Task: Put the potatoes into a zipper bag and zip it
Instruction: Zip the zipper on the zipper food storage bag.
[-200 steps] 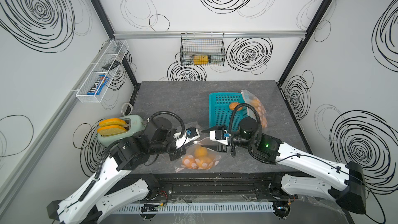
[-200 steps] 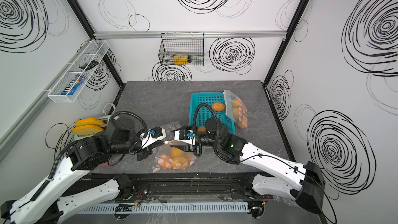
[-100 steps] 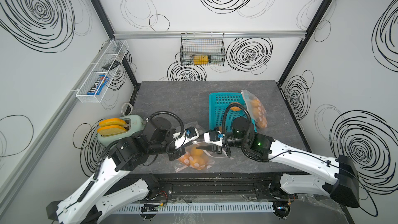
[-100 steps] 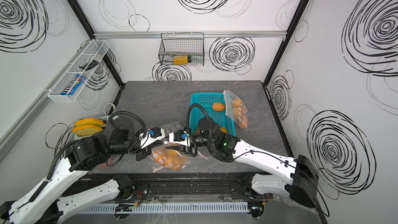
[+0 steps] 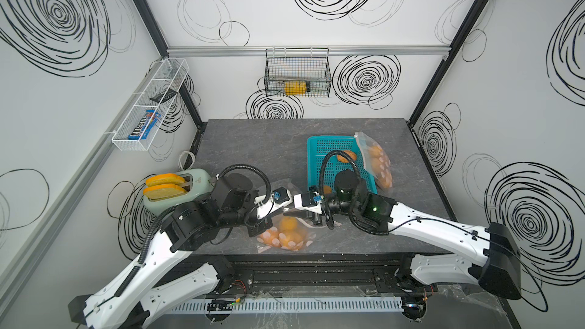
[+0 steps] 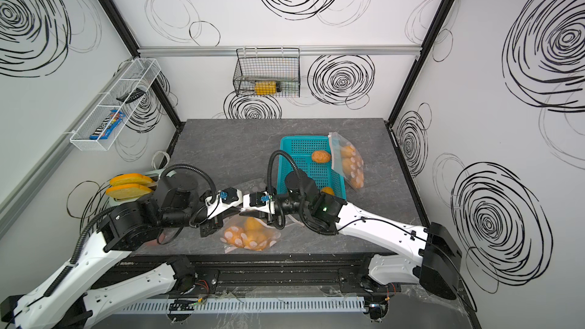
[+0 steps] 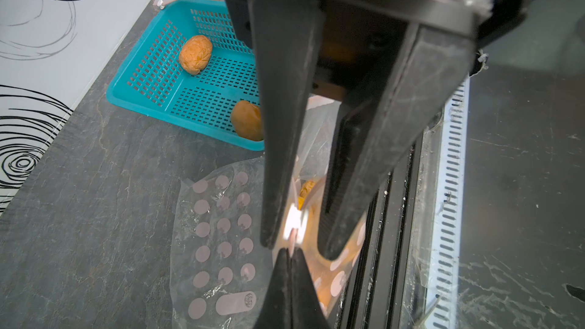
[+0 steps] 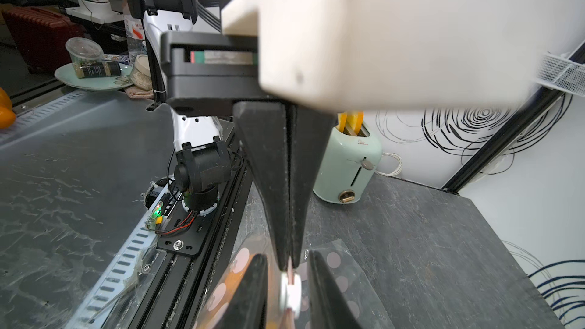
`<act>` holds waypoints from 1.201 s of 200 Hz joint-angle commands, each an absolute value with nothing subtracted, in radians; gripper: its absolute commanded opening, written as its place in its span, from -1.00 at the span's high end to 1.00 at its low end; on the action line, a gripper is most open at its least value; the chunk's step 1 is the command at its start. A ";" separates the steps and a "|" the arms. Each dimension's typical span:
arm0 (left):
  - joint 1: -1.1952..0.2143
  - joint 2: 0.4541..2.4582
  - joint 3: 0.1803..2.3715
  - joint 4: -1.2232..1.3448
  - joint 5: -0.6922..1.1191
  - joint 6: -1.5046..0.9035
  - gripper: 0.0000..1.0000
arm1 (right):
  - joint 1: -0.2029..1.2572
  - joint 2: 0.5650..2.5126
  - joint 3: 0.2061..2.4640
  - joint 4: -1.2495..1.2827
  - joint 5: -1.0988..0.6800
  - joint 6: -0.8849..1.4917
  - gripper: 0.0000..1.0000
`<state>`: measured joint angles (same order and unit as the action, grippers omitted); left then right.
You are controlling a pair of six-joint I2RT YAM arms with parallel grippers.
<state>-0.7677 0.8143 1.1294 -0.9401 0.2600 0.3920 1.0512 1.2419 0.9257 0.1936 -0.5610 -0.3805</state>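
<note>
1. The zipper bag [image 5: 285, 237] lies at the front of the table [image 5: 253, 147] with potatoes [image 5: 289, 225] inside. Two loose potatoes [image 7: 195, 54] sit in the teal basket [image 5: 329, 145].
2. The left gripper [image 8: 289, 264] is closed tight. It seems to pinch the bag's top edge, but the clear plastic is hard to see there.
3. The right gripper [image 7: 297, 243] is open, with one finger on each side of the white slider [image 7: 292, 223]. It is not squeezing it yet.
4. Squeeze the slider in the middle of the fingers.
5. Pull it straight along the top, away from the left gripper, so the edge is stretched flat.
6. Go slowly. A bunched edge could jam the slider.
</note>
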 commanded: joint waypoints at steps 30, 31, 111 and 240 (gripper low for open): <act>-0.773 0.792 1.111 -0.883 0.251 0.397 1.00 | 1.060 1.241 0.957 0.168 -0.555 -0.394 0.63; -0.773 0.792 1.111 -0.883 0.251 0.397 1.00 | 1.060 1.241 0.957 0.167 -0.553 -0.394 0.62; -0.772 0.788 1.111 -0.885 0.251 0.399 1.00 | 1.066 1.255 0.961 0.133 -0.545 -0.411 0.57; -0.757 0.724 1.120 -0.786 0.160 0.328 1.00 | 1.084 1.239 1.018 0.061 -0.509 -0.429 1.00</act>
<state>-0.7692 0.7673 1.1057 -0.9081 0.2039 0.3576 1.0622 1.2617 0.9752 0.1097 -0.5098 -0.4065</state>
